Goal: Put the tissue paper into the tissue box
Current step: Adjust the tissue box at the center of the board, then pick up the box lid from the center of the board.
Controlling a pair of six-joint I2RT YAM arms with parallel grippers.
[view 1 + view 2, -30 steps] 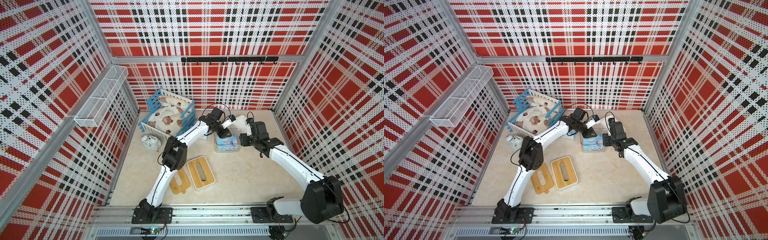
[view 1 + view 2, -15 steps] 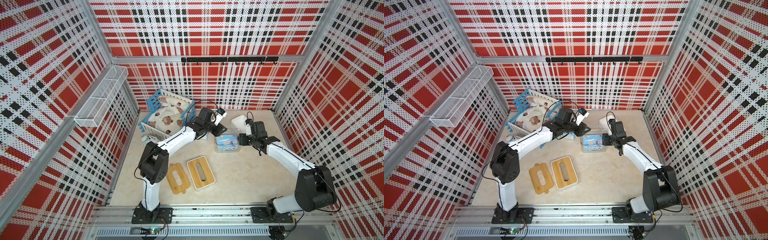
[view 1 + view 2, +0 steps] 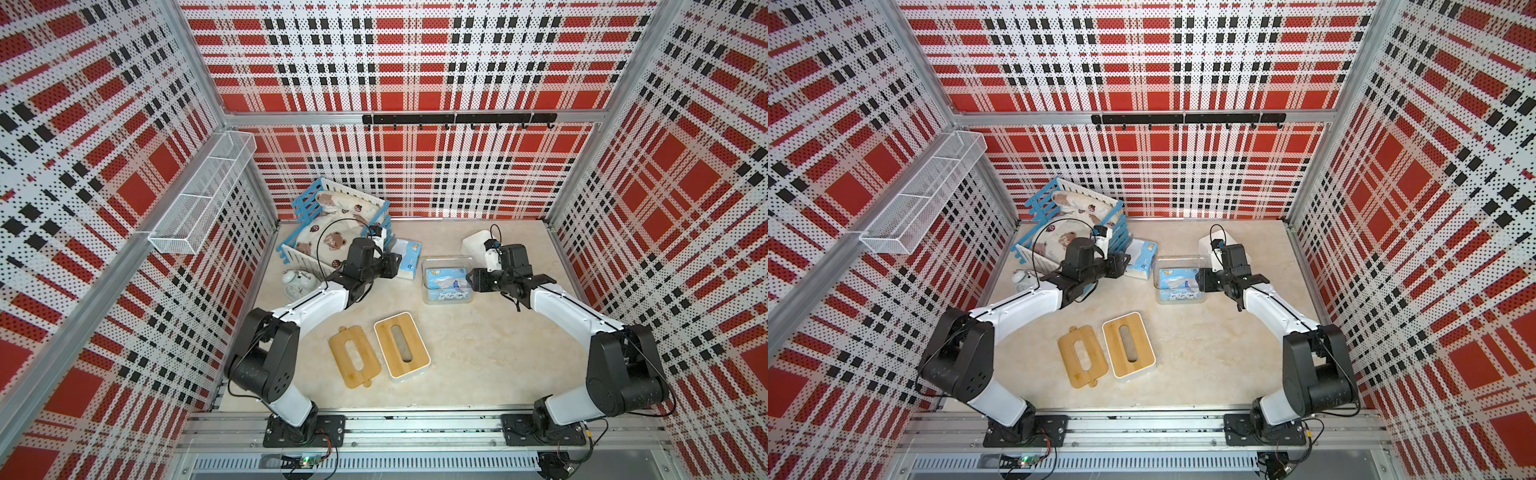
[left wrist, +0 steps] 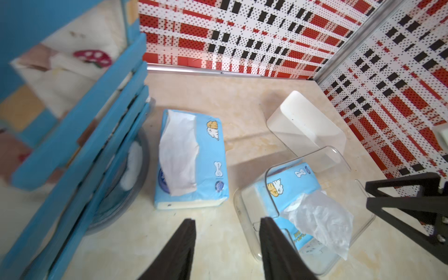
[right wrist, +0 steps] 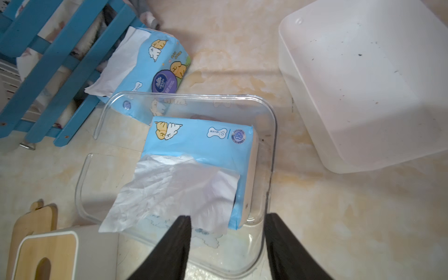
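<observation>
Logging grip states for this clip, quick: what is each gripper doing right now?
Left gripper: open, holding nothing.
Right gripper: open, holding nothing, at the rim of the clear box.

The pale marbled tabletop (image 3: 478, 340) carries a blue slatted crate (image 3: 309, 203) in its far left corner, with an alarm clock (image 3: 298, 282) just in front of it. A tissue pack (image 3: 409, 257) lies flat beside the crate. Further right stand a clear box (image 3: 446, 301) and a tipped white tub (image 3: 473, 245). Nearer the front, a loose bamboo lid (image 3: 355, 361) lies beside a bamboo-topped white box (image 3: 401, 351).
</observation>
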